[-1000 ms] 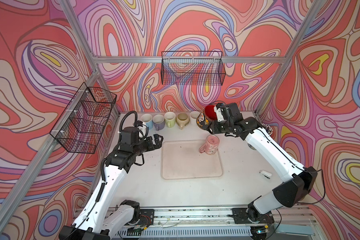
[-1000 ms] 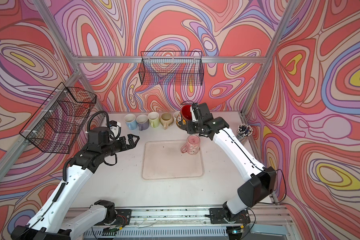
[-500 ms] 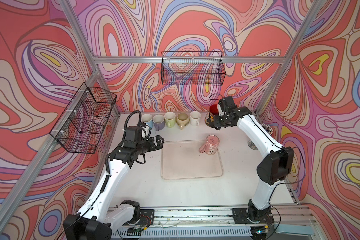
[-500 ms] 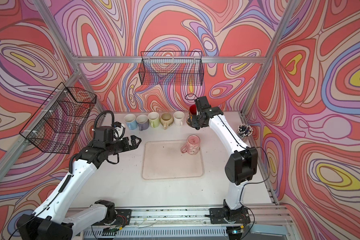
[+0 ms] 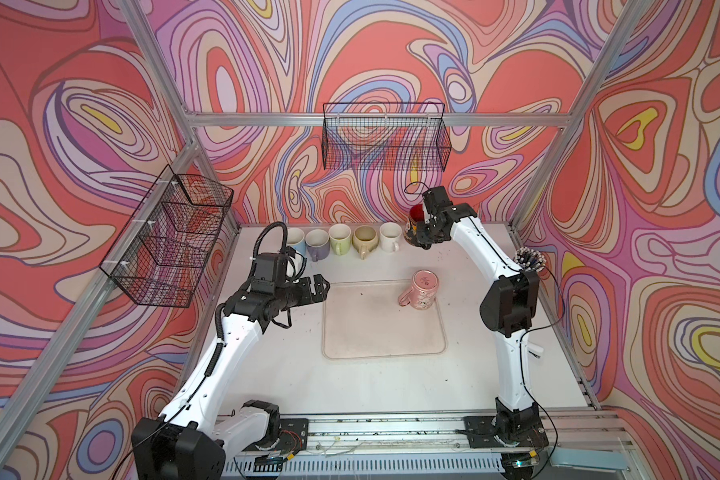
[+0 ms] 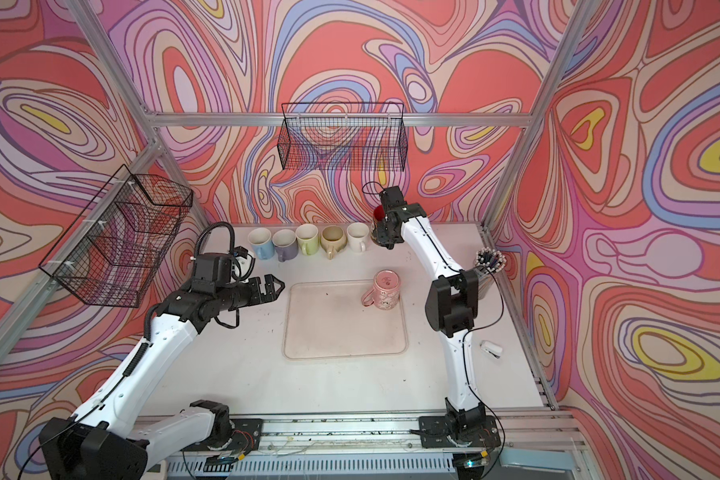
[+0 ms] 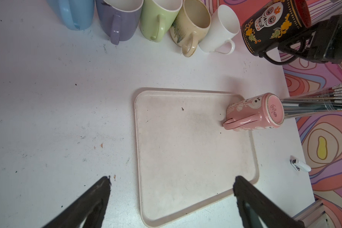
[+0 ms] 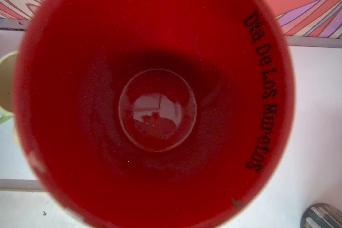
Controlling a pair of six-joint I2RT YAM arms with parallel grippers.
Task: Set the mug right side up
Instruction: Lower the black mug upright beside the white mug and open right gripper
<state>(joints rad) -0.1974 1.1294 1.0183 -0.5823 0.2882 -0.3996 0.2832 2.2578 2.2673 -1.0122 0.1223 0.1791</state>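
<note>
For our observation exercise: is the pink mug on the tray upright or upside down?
Upside down: the pink mug shows its stamped base uppermost, mouth on the tray.

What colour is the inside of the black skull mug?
Red. The skull mug shows its inside best in the right wrist view.

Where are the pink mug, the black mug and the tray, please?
pink mug (image 5: 425, 282), in a top view, upturned base.
black mug (image 7: 267, 19), left wrist view, skull picture.
tray (image 5: 375, 328), in a top view, bare floor.
</note>
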